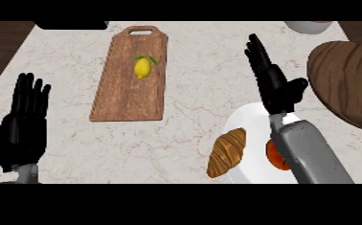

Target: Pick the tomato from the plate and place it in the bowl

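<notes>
1. Fingers [259, 56] of the right hand [277, 86] are straight and held close together, with the thumb [299, 86] angled out to the side; they hold nothing and touch nothing that can be seen.
2. Below those fingers, toward the view's lower edge, the white plate [249, 123] lies under the wrist and the grey forearm [311, 154].
3. On that plate, the tomato [276, 155] shows about half of itself at the forearm's left edge, well back from the fingertips; the forearm covers the rest of it.
4. Left of the tomato, a croissant [228, 152] lies tilted across the plate's left rim, partly on the plate and partly over the counter [198, 75].
5. Right of the fingers, just beside the thumb, is the dark wooden bowl [339, 83], cut off by the view's right edge. Nothing can be seen inside it.
6. Above and right of the fingertips, a pale round vessel [309, 26] is cut by the top band; what it is cannot be told.
7. Left of the right fingers, well apart from them, a wooden cutting board [120, 95] with a handle slot lies on the counter, and a lemon [143, 68] with green leaves rests on its upper half.
8. At the view's far left edge, the left hand [21, 133] rests open, its fingers [29, 92] straight, pointing up and slightly fanned, holding nothing.
</notes>
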